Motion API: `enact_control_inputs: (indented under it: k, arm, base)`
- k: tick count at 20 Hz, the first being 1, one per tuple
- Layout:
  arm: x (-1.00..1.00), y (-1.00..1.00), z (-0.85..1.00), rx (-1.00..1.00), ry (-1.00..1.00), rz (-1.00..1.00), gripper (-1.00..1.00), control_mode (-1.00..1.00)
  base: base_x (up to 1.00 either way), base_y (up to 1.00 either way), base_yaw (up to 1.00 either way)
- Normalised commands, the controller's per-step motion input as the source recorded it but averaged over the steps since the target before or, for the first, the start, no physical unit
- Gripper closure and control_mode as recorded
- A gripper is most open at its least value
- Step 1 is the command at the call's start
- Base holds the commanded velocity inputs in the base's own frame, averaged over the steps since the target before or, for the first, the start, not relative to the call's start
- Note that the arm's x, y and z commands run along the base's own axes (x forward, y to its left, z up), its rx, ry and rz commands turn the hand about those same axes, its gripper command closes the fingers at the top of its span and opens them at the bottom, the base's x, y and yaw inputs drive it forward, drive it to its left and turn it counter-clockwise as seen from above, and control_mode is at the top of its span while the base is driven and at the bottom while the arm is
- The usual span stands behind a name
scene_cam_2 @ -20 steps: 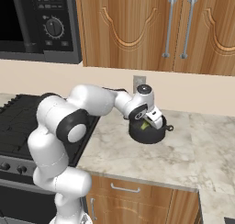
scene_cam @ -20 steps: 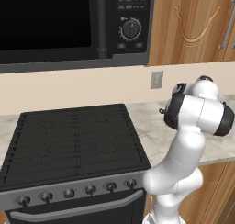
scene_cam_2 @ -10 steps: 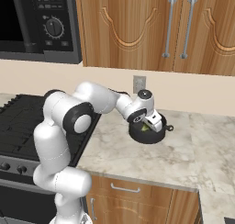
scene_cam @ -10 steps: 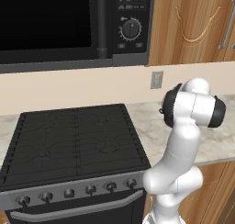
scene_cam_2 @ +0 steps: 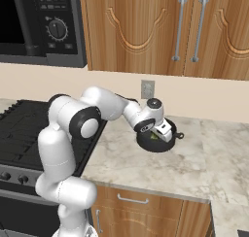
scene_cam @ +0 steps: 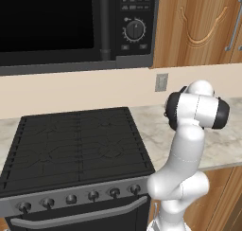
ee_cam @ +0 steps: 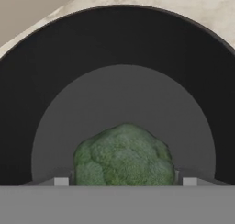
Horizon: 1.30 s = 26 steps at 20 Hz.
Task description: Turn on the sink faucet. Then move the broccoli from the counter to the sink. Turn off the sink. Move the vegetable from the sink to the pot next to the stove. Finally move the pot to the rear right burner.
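White glossy rounded arm (scene_cam_2: 63, 148) segments, dark joint bands (black caps at elbows).

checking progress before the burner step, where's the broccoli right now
The broccoli sits inside the pot, on the counter right of the stove; in the hand view it lies between the open fingers.

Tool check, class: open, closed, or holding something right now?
Tool: open, its fingertips either side of the broccoli inside the pot; not clamping it.
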Motion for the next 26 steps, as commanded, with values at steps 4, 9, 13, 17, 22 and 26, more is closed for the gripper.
enact_control_inputs:
  k: [4,9,13,17,22,26]
  arm:
    - [0.0,0.01,0.0,0.0,0.0,0.01,-1.0,-1.0]
    - [0.0,0.0,0.0,0.0,0.0,0.0,-1.0,-1.0]
    - [0.0,0.01,0.01,0.0,0.0,0.0,-1.0,-1.0]
    - [-0.01,0.03,0.13,0.0,0.0,0.0,-1.0,-1.0]
    - [-0.15,0.0,0.32,-0.01,0.0,0.0,-1.0,-1.0]
    - [-0.24,0.01,0.33,-0.01,0.0,0.0,-1.0,-1.0]
  base:
    - [0.0,0.0,0.0]
    - [0.0,0.0,0.0]
    - [0.0,0.0,0.0]
    - [0.0,0.0,0.0]
    - [0.0,0.0,0.0]
    - [0.0,0.0,0.0]
